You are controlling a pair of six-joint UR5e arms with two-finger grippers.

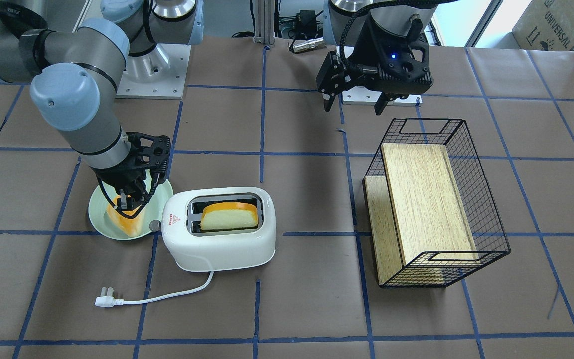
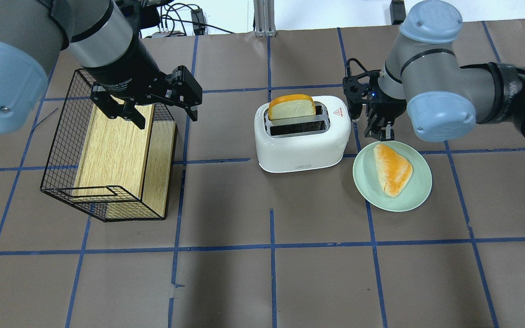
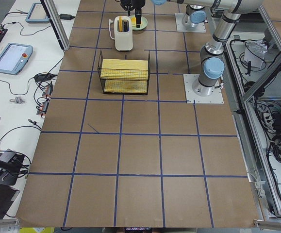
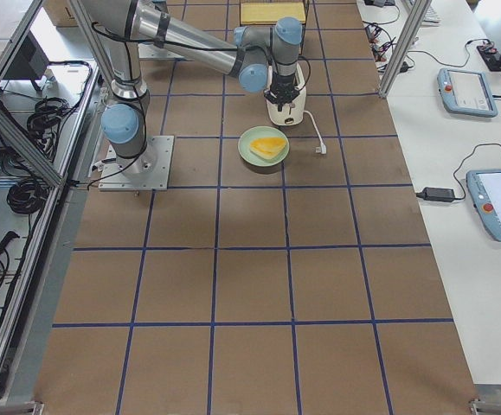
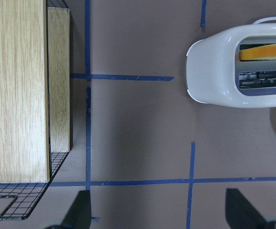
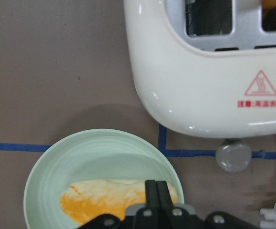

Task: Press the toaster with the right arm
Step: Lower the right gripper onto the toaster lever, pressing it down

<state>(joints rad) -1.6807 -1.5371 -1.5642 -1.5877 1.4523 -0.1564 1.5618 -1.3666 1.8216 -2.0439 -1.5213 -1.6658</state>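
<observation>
The toaster (image 2: 302,136) sits in the middle of the surface (image 2: 317,282), with its lever (image 6: 233,156) end just beside the green plate (image 2: 415,193) rim. The right pincer (image 2: 378,134) is clenched tight and hangs over the plate's toaster-side edge. The left pincer (image 2: 167,119) is released over the bare table beside the wire basket (image 2: 62,182), and there's a wide bare strip between basket and toaster.

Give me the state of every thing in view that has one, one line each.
toaster: one slot holds a bread slice sticking up, other slot empty.
plug: unplugged, lying on the table.
right gripper: shut, empty, over the plate.
left gripper: open, empty, above the bare table beside the wire basket.
plate: holds a piece of bread.
wire basket: holds wooden boards.
</observation>
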